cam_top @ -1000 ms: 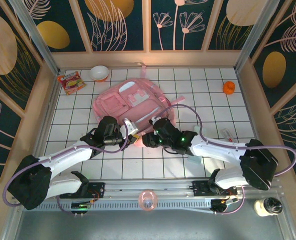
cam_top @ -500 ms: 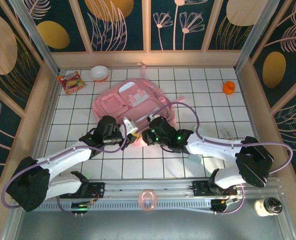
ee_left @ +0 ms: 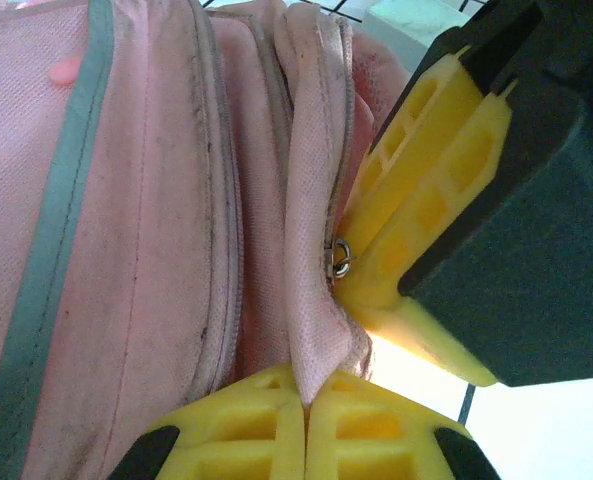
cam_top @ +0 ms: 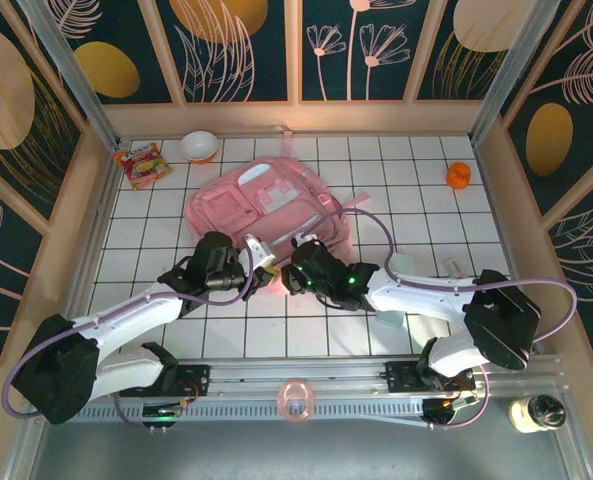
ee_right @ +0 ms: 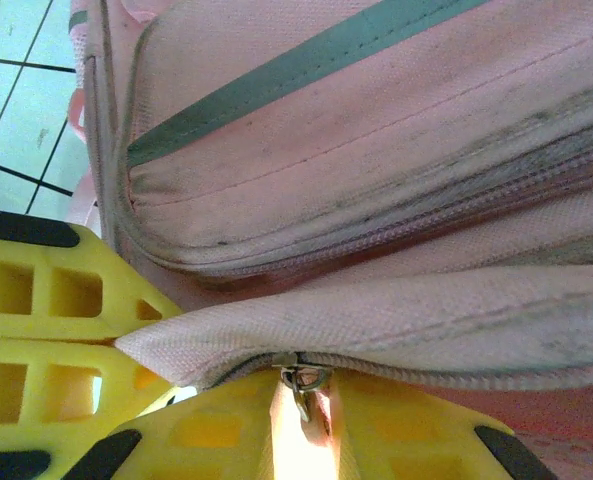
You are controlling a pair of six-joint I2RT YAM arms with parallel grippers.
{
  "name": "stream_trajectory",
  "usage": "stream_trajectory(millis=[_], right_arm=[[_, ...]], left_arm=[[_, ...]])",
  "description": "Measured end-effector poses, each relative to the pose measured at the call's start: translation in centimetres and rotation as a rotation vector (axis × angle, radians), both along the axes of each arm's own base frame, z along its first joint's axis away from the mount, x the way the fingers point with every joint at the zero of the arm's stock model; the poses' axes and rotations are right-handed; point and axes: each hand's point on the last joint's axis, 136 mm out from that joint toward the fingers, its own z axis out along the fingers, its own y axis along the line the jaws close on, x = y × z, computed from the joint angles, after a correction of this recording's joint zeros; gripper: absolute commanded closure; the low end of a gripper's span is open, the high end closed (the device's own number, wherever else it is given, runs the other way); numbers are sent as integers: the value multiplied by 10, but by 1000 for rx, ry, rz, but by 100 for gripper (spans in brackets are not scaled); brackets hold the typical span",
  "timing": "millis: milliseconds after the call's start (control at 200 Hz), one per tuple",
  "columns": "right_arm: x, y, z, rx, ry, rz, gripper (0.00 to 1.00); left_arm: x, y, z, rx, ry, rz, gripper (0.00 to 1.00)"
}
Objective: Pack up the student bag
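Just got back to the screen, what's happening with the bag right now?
Both arms are at the near edge of the student bag, which lies flat on the tiled table. The left gripper is shut on a fold of the bag's pink fabric beside the zip. The right gripper, close alongside it, is closing around the zipper pull.

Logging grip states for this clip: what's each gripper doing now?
Left gripper: shut on the student bag fabric.
Right gripper: part open, closing around the zipper pull.

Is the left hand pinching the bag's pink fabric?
Yes, in the left wrist view the left hand is shut on a fold of the student bag.
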Motion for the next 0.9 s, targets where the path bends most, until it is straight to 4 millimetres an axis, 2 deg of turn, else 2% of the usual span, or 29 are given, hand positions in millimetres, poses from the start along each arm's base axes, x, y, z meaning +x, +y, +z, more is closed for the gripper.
stream_trajectory(millis=[165, 365, 535, 726, 801, 901], right_arm=[[4, 2, -3, -22, 5, -30, 100], [2, -5, 6, -32, -1, -45, 100], [2, -24, 20, -12, -5, -45, 100], [0, -37, 15, -30, 17, -20, 100], [-4, -34, 14, -22, 31, 2, 100], [-10, -30, 10, -21, 52, 26, 100]], left_arm=[[3, 3, -1, 10, 1, 23, 100], [6, 8, 3, 45, -36, 34, 100], [10, 15, 12, 105, -87, 36, 100], [10, 32, 6, 183, -102, 68, 100], [9, 35, 5, 192, -92, 81, 79], [11, 40, 10, 153, -42, 158, 60]])
